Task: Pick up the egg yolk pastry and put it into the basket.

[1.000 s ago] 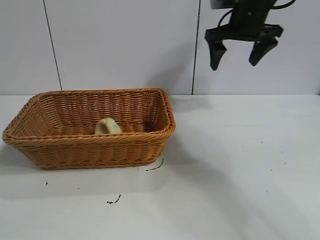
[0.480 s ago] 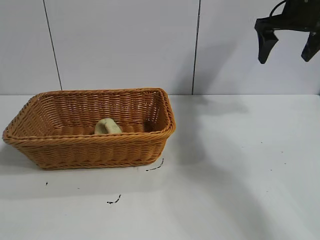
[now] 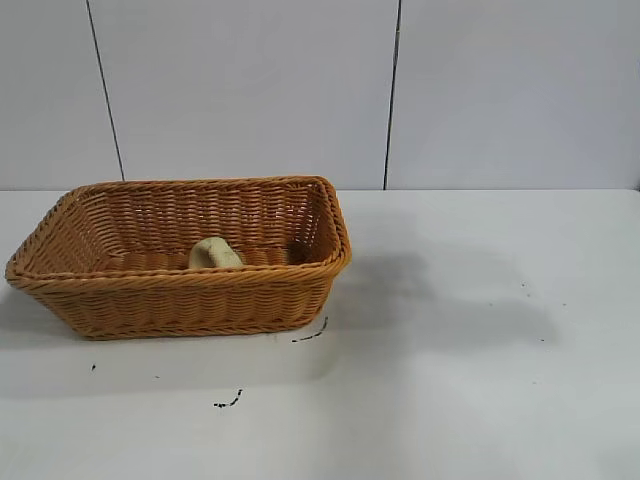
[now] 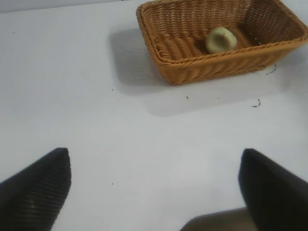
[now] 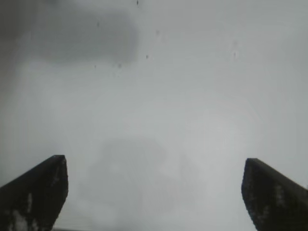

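Observation:
The orange-brown wicker basket (image 3: 180, 300) stands on the white table at the left. The pale yellow-green egg yolk pastry (image 3: 214, 253) lies inside it on the basket floor, near the front wall. Both also show in the left wrist view: the basket (image 4: 207, 70) and the pastry (image 4: 221, 40) inside it. My left gripper (image 4: 154, 190) is open and empty, well away from the basket over bare table. My right gripper (image 5: 155, 192) is open and empty over bare table. Neither gripper shows in the exterior view.
The white table (image 3: 470, 380) has small dark specks in front of the basket (image 3: 228, 402) and at the right. A white panelled wall (image 3: 250, 90) stands behind the table.
My right gripper, open, has risen and moved right, out of the exterior view. The basket and the pastry have not moved.

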### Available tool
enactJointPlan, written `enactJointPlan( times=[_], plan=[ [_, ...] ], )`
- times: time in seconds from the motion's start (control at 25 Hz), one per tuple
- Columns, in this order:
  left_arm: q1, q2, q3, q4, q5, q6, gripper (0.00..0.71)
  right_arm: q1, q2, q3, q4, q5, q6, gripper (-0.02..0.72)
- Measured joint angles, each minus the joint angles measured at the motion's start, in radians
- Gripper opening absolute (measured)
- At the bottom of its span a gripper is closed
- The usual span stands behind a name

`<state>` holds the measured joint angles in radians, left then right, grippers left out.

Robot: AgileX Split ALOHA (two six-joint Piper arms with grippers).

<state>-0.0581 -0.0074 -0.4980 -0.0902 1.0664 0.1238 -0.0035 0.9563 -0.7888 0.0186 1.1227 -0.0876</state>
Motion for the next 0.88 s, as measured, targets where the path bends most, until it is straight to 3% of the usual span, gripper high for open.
enactJointPlan(
  times=[0.28,0.88],
  plan=[
    [0.0,0.0,0.0,0.0,0.0,0.0,0.695,0.0,-0.46,0.27,0.0,-0.089,-0.004,0.677],
    [0.0,0.0,0.0,0.0,0.0,0.0,0.695,0.0,-0.959,0.287,0.005,-0.094,-0.005,0.677]
  ],
)
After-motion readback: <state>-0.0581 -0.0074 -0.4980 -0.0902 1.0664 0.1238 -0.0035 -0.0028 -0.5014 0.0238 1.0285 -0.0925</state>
